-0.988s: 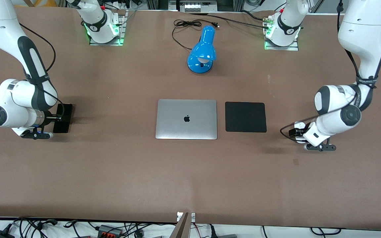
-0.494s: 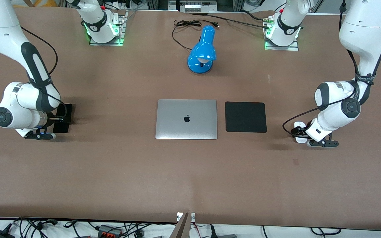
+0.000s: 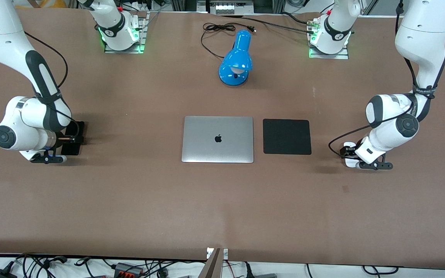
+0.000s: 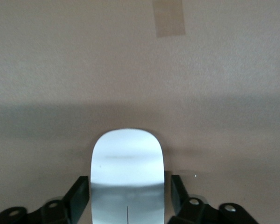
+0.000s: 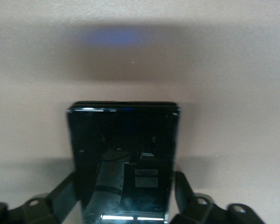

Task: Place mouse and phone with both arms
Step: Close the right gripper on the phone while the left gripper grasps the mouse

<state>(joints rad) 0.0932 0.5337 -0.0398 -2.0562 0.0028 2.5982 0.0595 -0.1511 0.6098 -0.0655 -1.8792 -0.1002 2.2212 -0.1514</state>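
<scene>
We see 2 grippers closing: left gripper (image 4: pixel 127 198) is about to pinch the slick, light mouse (image 4: pixel 127 179) by its sides; right gripper (image 5: pixel 126 198) is about to clamp the phone (image 5: pixel 124 161) (stiff, glossy), each near its table (image 3: pixel 129 200) end edge.

I read no words or numbers. Only sign: a black apple logo (image 3: pixel 218 138) centred on the closed silver laptop's (image 3: pixel 199 131) lid. The phone's (image 5: pixel 123 158) glossy face reflects a label, illegible.
</scene>
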